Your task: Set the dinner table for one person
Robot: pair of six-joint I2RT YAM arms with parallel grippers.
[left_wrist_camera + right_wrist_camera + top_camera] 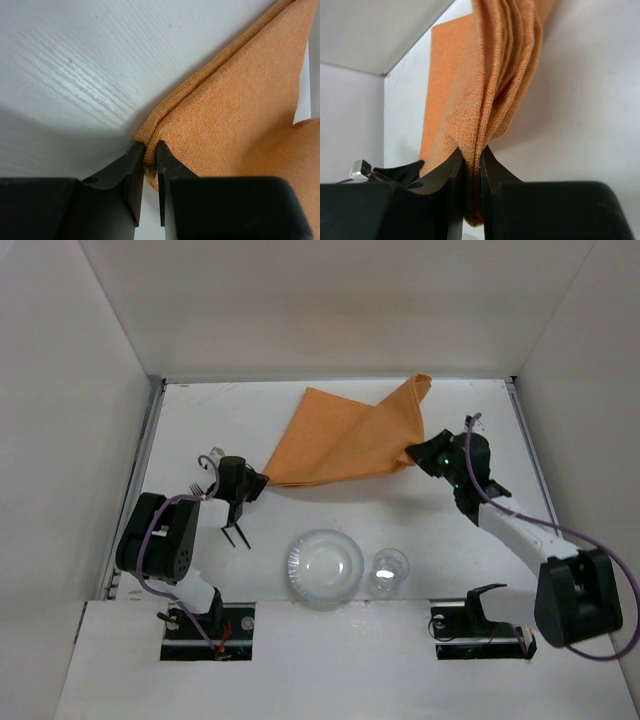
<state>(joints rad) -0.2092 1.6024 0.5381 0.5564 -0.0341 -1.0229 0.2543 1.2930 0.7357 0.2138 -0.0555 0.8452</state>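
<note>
The dinner table (200, 420), a wide white top, lies under and around both grippers. The orange cloth mat (340, 440) is spread over the far middle of the table and spans the gap between the two grippers, with one corner peaking beyond them toward the back wall. The left gripper (262, 480) has its fingers pressed together on the cloth's near-left corner. Its wrist view shows the doubled edge of the cloth (235, 115) nipped between the black fingertips (136, 165), low over the white surface (75, 75). The right gripper (412, 455) pinches the cloth's right corner, where the fabric (490, 90) gathers into bunched folds as it runs out from the closed fingers (492, 175). Nearer the arm bases than the left gripper, and to its right, sits a clear plate (296, 555). A small clear glass (389, 571) stands just beside the plate, on the base side of the right gripper.
</note>
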